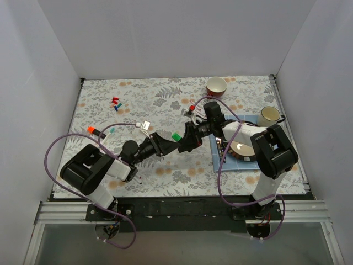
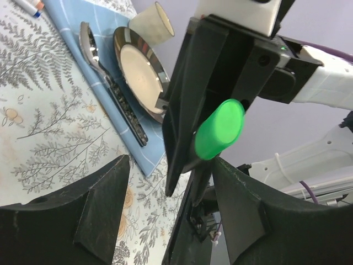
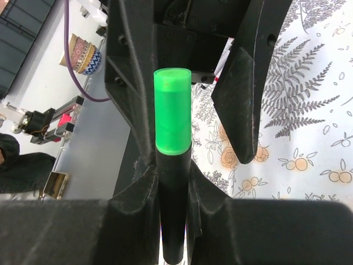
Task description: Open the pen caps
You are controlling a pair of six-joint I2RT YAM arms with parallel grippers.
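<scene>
The green cap point(image 3: 172, 110) sits on the end of a pen point(image 3: 173, 221) whose barrel looks dark. It is held in the air to the left of the plate point(image 1: 241, 149), over the middle of the table point(image 1: 165, 99). Your right gripper point(image 3: 174, 187) is clamped on the barrel just below the cap, so the whole cap sticks out free. Your left gripper point(image 2: 170, 163) has its jaws spread wide and is just in front of the cap, not yet around it. In the right wrist view one finger point(image 3: 129, 83) runs close along the cap's side, and the other stands off it with a clear gap. You cannot tell from these views whether the near finger touches the cap. The cap is on the pen, not pulled off.

A red-capped pen point(image 1: 192, 107) lies behind and to the left of the plate, close to your right arm. Well to the plate's left lie an orange-ended pen point(image 1: 92, 130) and a green-ended pen point(image 1: 112, 131). The loose caps point(image 1: 116, 102), red and blue, lie in a small cluster further back on that side.

The plate rests on a blue mat point(image 2: 69, 19), with a spoon point(image 2: 90, 44) just beside it. A white cup point(image 1: 268, 116) stands right behind the plate, and a red cup point(image 1: 217, 86) well behind it.
</scene>
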